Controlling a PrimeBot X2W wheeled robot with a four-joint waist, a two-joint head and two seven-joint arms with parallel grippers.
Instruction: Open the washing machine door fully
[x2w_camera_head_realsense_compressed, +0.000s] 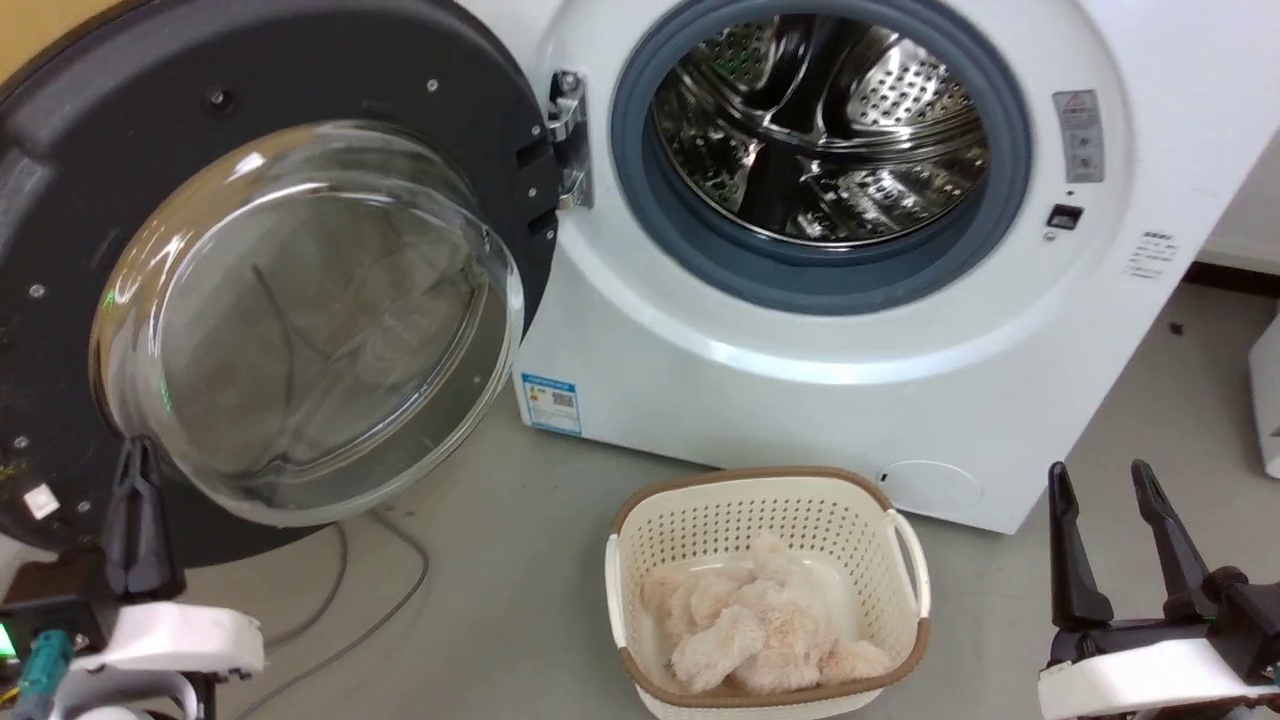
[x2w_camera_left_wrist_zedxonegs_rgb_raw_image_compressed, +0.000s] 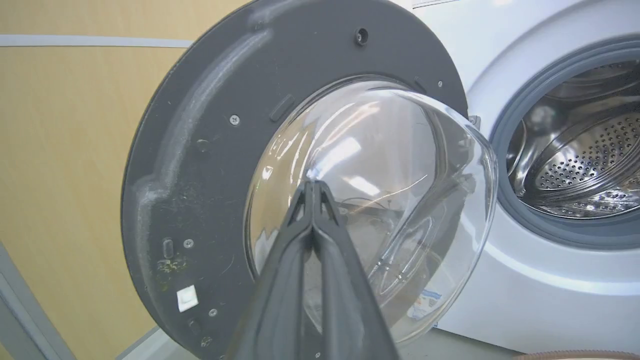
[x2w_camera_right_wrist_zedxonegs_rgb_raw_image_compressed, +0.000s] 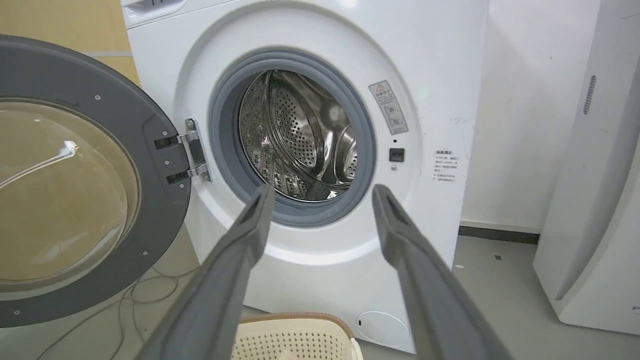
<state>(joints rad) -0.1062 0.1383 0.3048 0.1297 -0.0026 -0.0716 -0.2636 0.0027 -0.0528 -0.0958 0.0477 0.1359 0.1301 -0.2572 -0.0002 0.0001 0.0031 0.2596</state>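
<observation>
The washing machine door (x2w_camera_head_realsense_compressed: 60, 200) is swung wide to the left on its hinge (x2w_camera_head_realsense_compressed: 568, 140), its matte dark inner face (x2w_camera_left_wrist_zedxonegs_rgb_raw_image_compressed: 200, 150) and bulging glass bowl (x2w_camera_head_realsense_compressed: 310, 320) turned toward me. The white washing machine (x2w_camera_head_realsense_compressed: 700, 350) shows its steel drum (x2w_camera_head_realsense_compressed: 820, 130) inside the grey gasket (x2w_camera_right_wrist_zedxonegs_rgb_raw_image_compressed: 227, 165). My left gripper (x2w_camera_head_realsense_compressed: 138, 455) is shut with nothing in it, its tips just in front of the bowl's lower left edge (x2w_camera_left_wrist_zedxonegs_rgb_raw_image_compressed: 312, 185). My right gripper (x2w_camera_head_realsense_compressed: 1100, 480) stands open at the lower right, apart from the machine (x2w_camera_right_wrist_zedxonegs_rgb_raw_image_compressed: 320, 192).
A cream basket (x2w_camera_head_realsense_compressed: 905, 545) with a brown rim, holding fluffy beige fabric (x2w_camera_head_realsense_compressed: 750, 630), sits on the floor before the machine. Cables (x2w_camera_head_realsense_compressed: 380, 610) run under the door. A white appliance (x2w_camera_right_wrist_zedxonegs_rgb_raw_image_compressed: 590, 200) stands at the right. A tan wall (x2w_camera_left_wrist_zedxonegs_rgb_raw_image_compressed: 60, 150) lies behind the door.
</observation>
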